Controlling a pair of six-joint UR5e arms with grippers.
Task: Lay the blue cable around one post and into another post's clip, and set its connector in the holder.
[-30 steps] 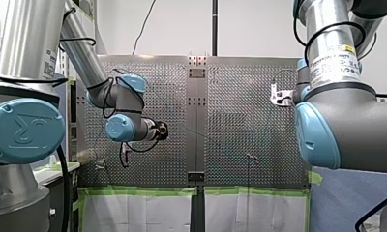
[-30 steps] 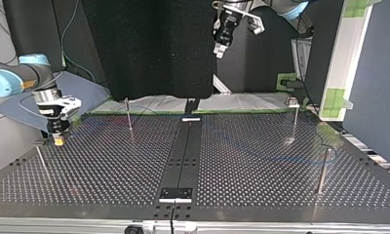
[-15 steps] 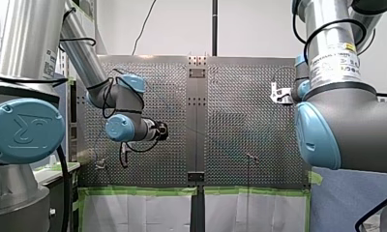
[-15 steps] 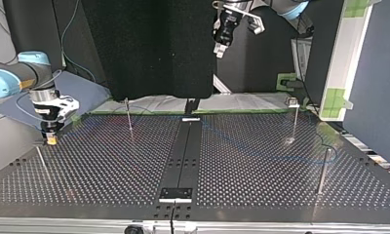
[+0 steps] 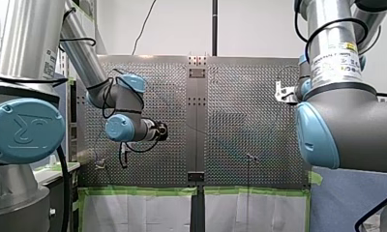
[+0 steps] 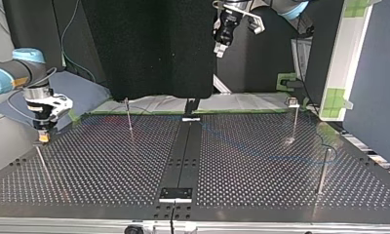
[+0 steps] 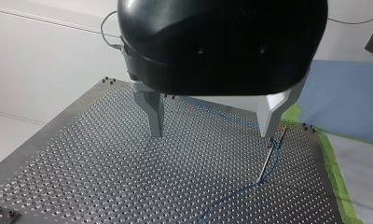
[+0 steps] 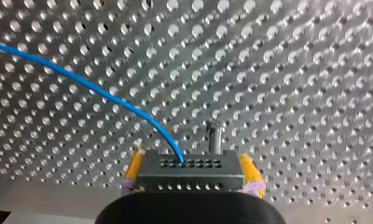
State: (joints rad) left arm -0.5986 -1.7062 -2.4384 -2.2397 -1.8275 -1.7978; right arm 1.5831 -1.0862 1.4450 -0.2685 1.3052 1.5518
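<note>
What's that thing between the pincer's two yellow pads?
A dark connector block, the blue cable running out of it; the right wrist view shows it.

You had a table (image 8: 292, 70) of bare perforated metal, bright and glossy up close. The blue cable (image 8: 96, 89) wore a smooth plastic jacket, and its connector (image 8: 189, 170) was matt and dark, drilled with small holes. The right gripper's (image 8: 191, 157) pads (image 8: 134, 167) looked yellow and rubbery. The left gripper's (image 7: 212, 135) shell was glossy black plastic, its fingers (image 7: 154, 114) dull grey metal. At the table's far edge hung a rough, matt black panel (image 6: 149, 48).
</note>
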